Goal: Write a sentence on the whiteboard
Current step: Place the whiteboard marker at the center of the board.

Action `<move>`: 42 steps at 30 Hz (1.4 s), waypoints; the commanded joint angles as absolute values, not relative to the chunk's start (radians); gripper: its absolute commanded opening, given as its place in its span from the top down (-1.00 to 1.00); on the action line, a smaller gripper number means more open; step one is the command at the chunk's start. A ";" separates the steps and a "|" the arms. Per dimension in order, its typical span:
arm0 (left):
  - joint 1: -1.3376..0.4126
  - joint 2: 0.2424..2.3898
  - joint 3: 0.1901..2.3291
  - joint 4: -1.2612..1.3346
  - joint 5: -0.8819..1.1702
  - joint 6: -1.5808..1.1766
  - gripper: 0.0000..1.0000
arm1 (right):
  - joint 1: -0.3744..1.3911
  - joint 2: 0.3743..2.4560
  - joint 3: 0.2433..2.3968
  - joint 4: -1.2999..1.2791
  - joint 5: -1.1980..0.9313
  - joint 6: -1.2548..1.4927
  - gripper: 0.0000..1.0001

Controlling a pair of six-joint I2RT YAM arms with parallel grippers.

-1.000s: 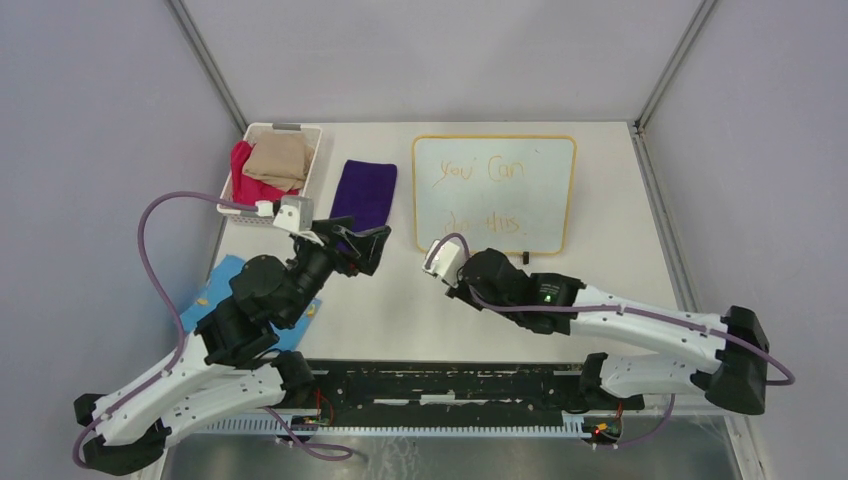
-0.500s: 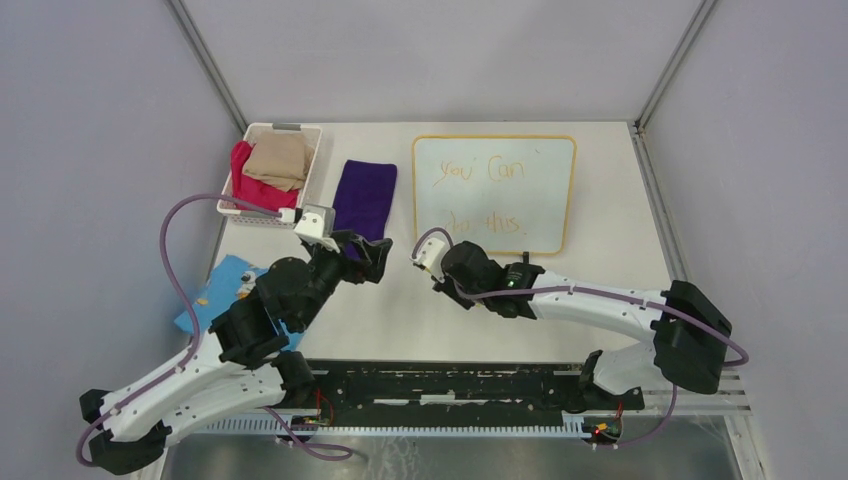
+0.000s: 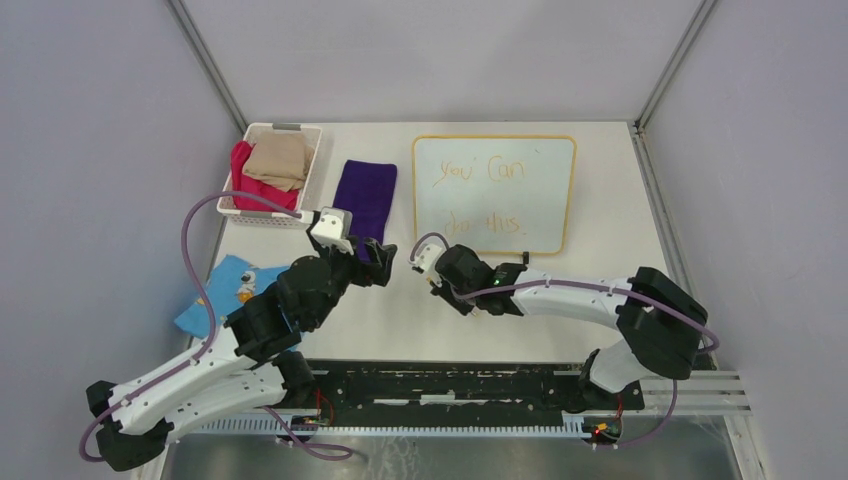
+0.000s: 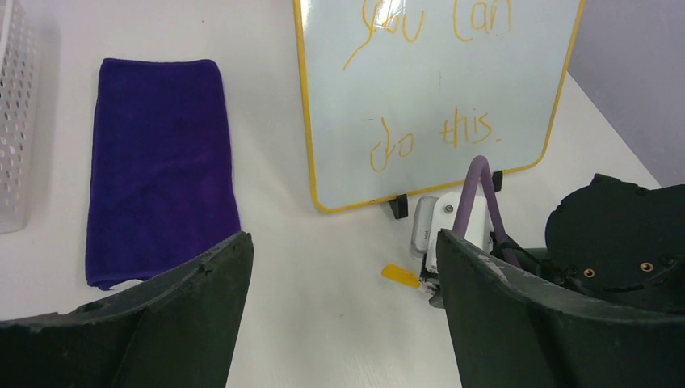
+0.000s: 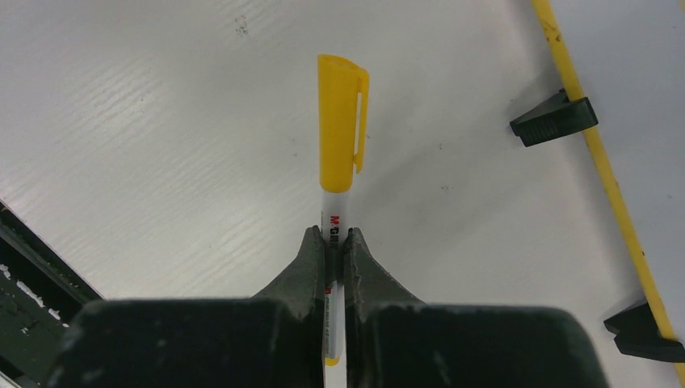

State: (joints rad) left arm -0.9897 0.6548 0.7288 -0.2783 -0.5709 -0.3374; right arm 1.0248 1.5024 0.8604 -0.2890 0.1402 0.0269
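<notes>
Though the left wrist view crops the whiteboard [image 4: 436, 97] top, the sentence [image 3: 476, 172] reads whole, far centre of table [image 3: 600, 260]; right gripper [image 5: 333, 241], reaching low near the whiteboard's front edge, clamps capped yellow marker [image 5: 339, 153]; left gripper [image 4: 339, 242] spread, empty

**Left hand [image 4: 343, 311] gaping, right hand [image 5: 332, 241] pinching a marker [image 5: 340, 153]**

The left arm [image 3: 200, 368] is reaching forward and inward, its fingers standing wide apart and holding nothing. The right arm [image 3: 580, 295] is stretching low and leftward, its fingers squeezing the marker's barrel, facing the left hand.
</notes>
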 commanded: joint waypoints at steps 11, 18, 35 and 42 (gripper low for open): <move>-0.991 0.590 0.704 -0.239 -0.657 -0.270 -0.73 | 1.003 1.705 1.011 -0.269 0.137 0.065 0.99; -0.991 0.632 0.718 -0.236 -0.652 -0.273 -0.72 | 1.003 1.704 0.995 -0.301 0.192 0.047 0.76; -0.991 0.646 0.717 -0.234 -0.634 -0.281 -0.72 | 0.992 1.679 0.894 -0.236 0.183 0.077 0.58; -0.991 0.647 0.716 -0.233 -0.634 -0.282 -0.72 | 0.986 1.659 0.865 -0.223 0.181 0.082 0.50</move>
State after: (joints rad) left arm -0.9897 0.6483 0.7036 -0.2752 -0.6262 -0.3038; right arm 0.9970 1.6798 0.9009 -0.2157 0.1692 0.0677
